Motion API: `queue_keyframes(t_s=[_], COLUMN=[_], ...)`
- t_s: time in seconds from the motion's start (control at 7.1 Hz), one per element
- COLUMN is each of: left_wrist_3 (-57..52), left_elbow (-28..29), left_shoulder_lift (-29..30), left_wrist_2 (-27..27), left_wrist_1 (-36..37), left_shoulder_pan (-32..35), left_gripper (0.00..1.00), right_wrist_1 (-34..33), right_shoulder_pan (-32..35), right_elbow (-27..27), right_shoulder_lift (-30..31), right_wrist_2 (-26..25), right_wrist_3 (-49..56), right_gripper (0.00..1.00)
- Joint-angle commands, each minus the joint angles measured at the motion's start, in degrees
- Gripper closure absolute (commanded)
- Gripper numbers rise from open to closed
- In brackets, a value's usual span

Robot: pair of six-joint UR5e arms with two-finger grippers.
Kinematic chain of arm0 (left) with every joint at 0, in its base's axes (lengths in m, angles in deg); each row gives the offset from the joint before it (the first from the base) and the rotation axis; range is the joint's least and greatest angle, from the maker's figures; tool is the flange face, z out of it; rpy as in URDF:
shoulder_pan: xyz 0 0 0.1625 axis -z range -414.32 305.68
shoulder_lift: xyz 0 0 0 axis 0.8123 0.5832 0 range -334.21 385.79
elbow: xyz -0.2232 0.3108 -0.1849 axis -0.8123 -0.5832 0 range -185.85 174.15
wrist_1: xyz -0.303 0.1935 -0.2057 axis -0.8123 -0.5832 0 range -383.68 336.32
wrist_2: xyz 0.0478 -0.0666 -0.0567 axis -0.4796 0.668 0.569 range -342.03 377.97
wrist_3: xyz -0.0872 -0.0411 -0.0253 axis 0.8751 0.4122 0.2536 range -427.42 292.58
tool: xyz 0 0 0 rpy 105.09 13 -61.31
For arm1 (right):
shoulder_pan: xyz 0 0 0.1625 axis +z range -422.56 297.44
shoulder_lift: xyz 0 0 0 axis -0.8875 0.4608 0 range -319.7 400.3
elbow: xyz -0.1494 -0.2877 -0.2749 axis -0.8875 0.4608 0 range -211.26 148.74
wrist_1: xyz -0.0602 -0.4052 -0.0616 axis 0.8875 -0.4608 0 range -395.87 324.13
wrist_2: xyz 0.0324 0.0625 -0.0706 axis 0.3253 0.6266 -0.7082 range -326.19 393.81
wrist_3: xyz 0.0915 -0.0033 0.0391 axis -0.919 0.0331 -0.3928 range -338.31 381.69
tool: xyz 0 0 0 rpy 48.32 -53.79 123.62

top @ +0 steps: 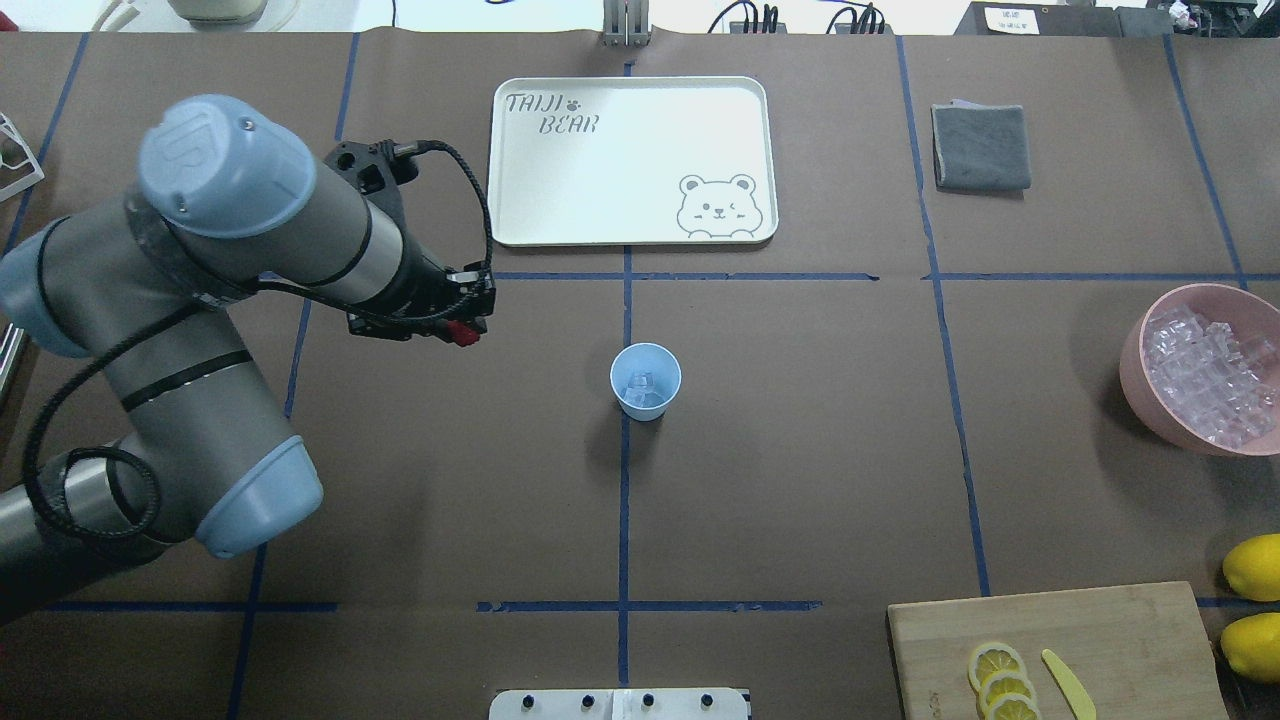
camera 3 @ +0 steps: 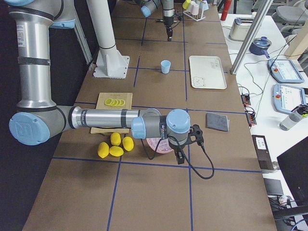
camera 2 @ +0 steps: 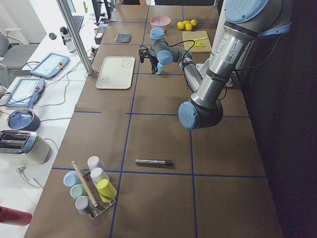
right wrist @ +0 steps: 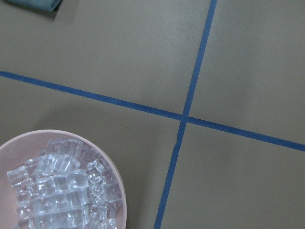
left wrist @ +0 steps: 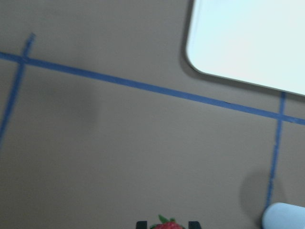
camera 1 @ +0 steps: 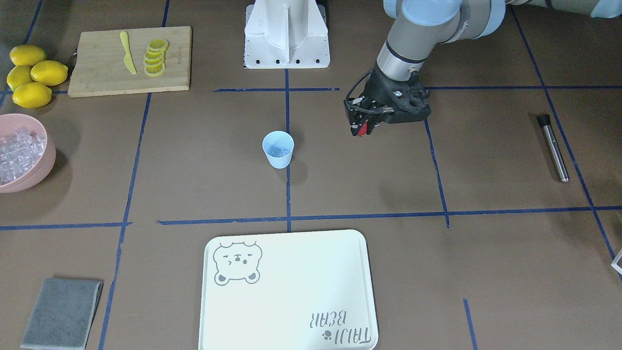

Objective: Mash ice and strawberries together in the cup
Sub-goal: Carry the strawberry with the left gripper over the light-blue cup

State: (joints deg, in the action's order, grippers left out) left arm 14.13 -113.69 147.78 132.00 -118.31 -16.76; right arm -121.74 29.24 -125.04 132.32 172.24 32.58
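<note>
Status: partway, at the loading stage. The cup [top: 645,408] stands upright near mid-counter on a blue tape line, with some ice [top: 642,384] already in its bottom. The left end effector [camera 1: 361,128] is clenched on the strawberry [top: 462,333] and holds it above the counter [camera 1: 194,170], well apart from the cup, on the robot's left of it. The left wrist view shows the red berry, green top up, between the two fingers. The right end effector [camera 3: 180,157] hangs beside the pink bowl [top: 1135,365] of spare ice. It shows only in a side view, so I cannot tell whether it is released or clenched. Left to do, by my reading: carry the berry over the cup, drop it in, fetch the metal rod [camera 1: 554,148] lying far out on the left side (probably the masher, untouched), then mash. Around: white tray [camera 1: 291,291], cutting board [camera 1: 97,73] with lemon slices [camera 1: 156,57] and yellow knife [camera 1: 128,59], whole lemons [camera 1: 36,73], grey cloth [camera 1: 63,313]. Nothing lies between berry and cup.
</note>
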Motion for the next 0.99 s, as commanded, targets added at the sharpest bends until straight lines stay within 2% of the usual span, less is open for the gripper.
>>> queue_keyframes(t_s=[0.0, 0.28, 0.85], left_wrist_3=[5.3, 8.0, 8.2], left_elbow=[5.0, 12.5, 17.0], left_shoulder_lift=[7.1, 15.1, 16.2], left_wrist_2=[-3.1, -5.4, -6.6], left_wrist_1=[-0.4, -0.9, -3.7], left_shoulder_pan=[-4.1, -6.3, -7.8], left_gripper=[1.0, 1.0, 1.0], right_wrist_1=[0.2, 0.1, 0.0], right_shoulder_pan=[0.5, 0.5, 0.4], right_elbow=[0.1, 0.0, 0.0], right_shoulder_lift=[1.2, 1.3, 1.4], right_wrist_2=[-0.3, -0.8, -0.9], right_wrist_3=[1.8, 1.9, 1.8], right_gripper=[0.01, 0.01, 0.01])
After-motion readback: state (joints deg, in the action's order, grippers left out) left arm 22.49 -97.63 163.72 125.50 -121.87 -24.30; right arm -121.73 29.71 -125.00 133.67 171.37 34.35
